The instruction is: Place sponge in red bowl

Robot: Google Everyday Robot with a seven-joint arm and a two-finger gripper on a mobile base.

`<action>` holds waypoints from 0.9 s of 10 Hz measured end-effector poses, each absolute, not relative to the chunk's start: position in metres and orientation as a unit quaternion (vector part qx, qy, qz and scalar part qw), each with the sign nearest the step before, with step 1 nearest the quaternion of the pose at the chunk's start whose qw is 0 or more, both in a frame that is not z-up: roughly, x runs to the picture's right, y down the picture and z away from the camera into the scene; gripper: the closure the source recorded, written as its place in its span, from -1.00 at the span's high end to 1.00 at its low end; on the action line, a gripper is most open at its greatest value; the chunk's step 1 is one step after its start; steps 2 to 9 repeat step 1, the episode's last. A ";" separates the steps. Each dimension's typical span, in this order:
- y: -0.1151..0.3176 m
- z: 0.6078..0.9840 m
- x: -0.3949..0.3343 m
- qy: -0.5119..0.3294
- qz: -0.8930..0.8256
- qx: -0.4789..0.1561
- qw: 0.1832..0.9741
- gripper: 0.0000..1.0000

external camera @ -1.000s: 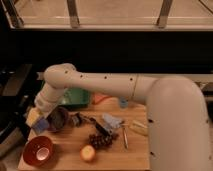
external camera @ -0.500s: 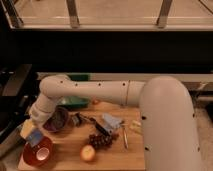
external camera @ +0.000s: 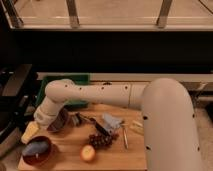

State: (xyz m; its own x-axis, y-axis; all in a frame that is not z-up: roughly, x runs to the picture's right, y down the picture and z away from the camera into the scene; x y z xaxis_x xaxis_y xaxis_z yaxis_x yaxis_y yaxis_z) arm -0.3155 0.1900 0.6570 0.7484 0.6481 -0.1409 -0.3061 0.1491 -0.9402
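Observation:
The red bowl (external camera: pixel 22 159) stands at the front left corner of the wooden table. The blue-grey sponge (external camera: pixel 34 148) lies inside it and covers most of its middle. My gripper (external camera: pixel 34 129) is at the end of the white arm, just above and slightly behind the bowl. A yellow piece (external camera: pixel 28 133) shows at its tip, right over the bowl's far rim. The gripper no longer touches the sponge.
A darker maroon bowl (external camera: pixel 62 121) sits just right of the gripper. On the table (external camera: pixel 65 155) are dark grapes (external camera: pixel 102 140), an orange-yellow fruit (external camera: pixel 89 153), a pale grey-blue folded piece (external camera: pixel 112 122) and a utensil (external camera: pixel 124 137). A green bin (external camera: pixel 75 80) stands behind.
The gripper has come down and to the left with the sponge, from beside the maroon bowl to over the red bowl. The sponge now lies in the red bowl.

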 end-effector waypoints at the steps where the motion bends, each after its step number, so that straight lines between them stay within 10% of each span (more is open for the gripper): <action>1: 0.191 0.656 -0.317 -0.151 0.320 -0.568 0.743 0.36; 9: 0.191 0.656 -0.317 -0.151 0.320 -0.568 0.743 0.36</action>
